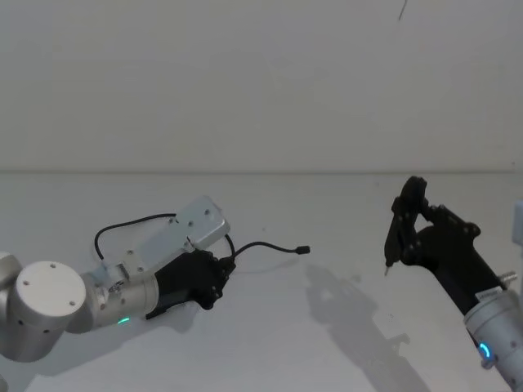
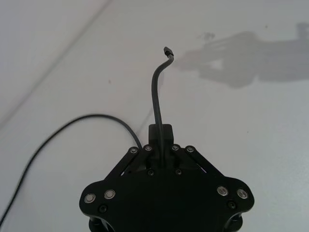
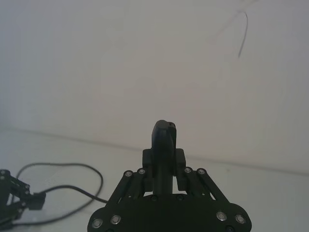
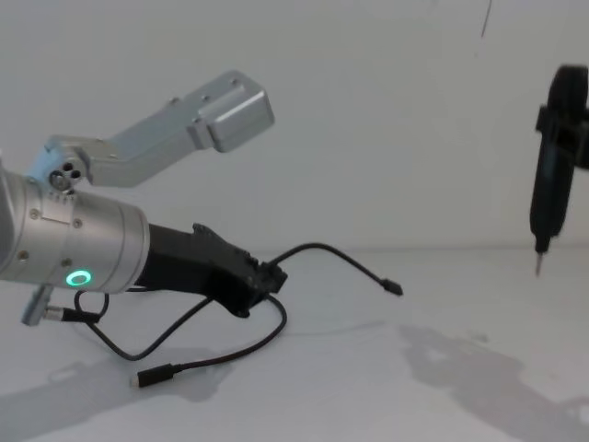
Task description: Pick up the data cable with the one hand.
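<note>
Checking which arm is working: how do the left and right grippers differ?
The left gripper sits low over the table; the right gripper hangs higher. The left's fingers are shut on the data cable; the right's grip a slim pen-like tool. Both are black.

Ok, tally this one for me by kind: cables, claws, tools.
Cable: 1, the cable on the table
Claws: 2, the left claw shut on the cable and the right claw raised on the right
Tools: 1, the pen tool held in the right claw
Total: 4
</note>
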